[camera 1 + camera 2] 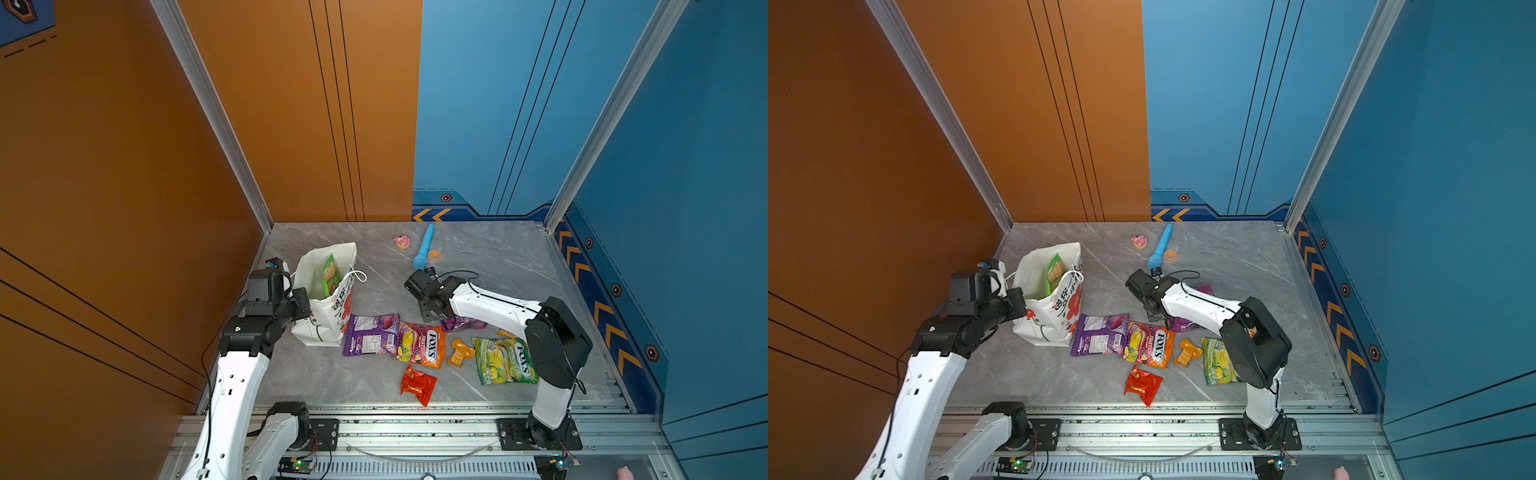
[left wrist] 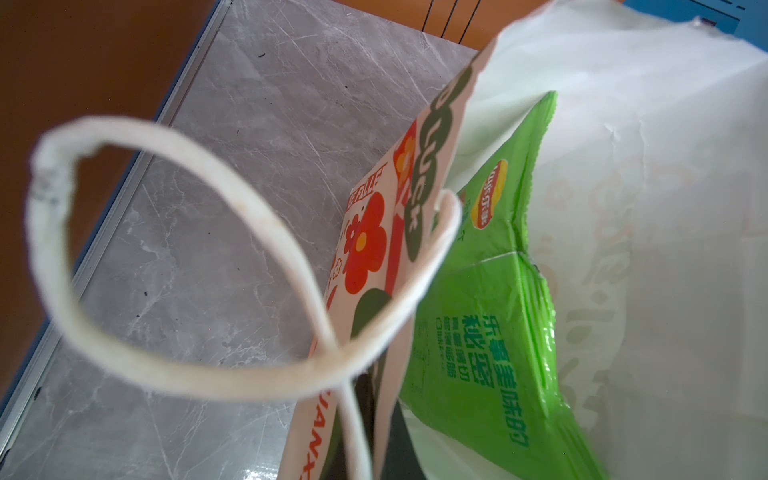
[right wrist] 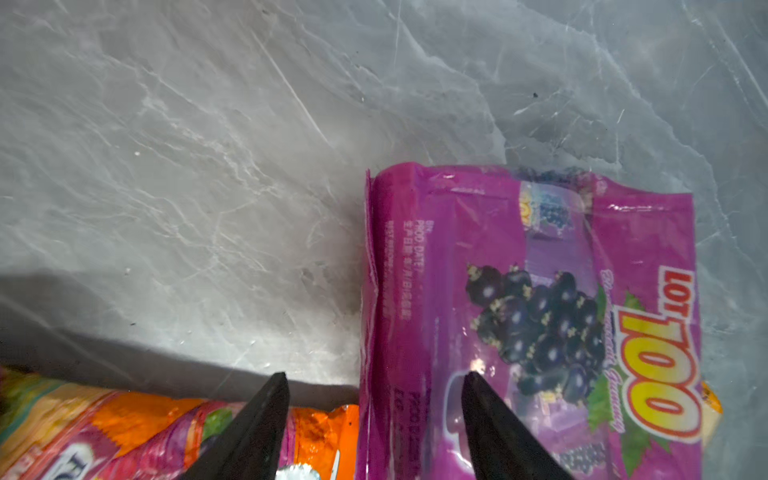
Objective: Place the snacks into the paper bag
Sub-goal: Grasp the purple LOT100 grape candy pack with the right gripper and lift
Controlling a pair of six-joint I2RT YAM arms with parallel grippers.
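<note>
Overhead stereo pair, close wrist views

- Paper bag (image 1: 320,328): matt white paper, creased, printed.
- Cord handle (image 2: 48,249): soft, fuzzy woven cloth.
- Green chip bag (image 2: 490,332): glossy, crinkled plastic film.
- Purple pack (image 3: 532,311): shiny, wrinkled plastic.
- Red packet (image 1: 417,384), 6 o'clock of the table: foil-bright.
- Table (image 1: 498,257): smooth grey marble-look, faint sheen.
- Tube (image 1: 424,247), 12 o'clock: matt blue plastic.
- Rail (image 1: 415,432): ribbed bare metal.

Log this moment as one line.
left tool: shut on paper bag; right tool: open above purple pack; green chip bag: in paper bag
</note>
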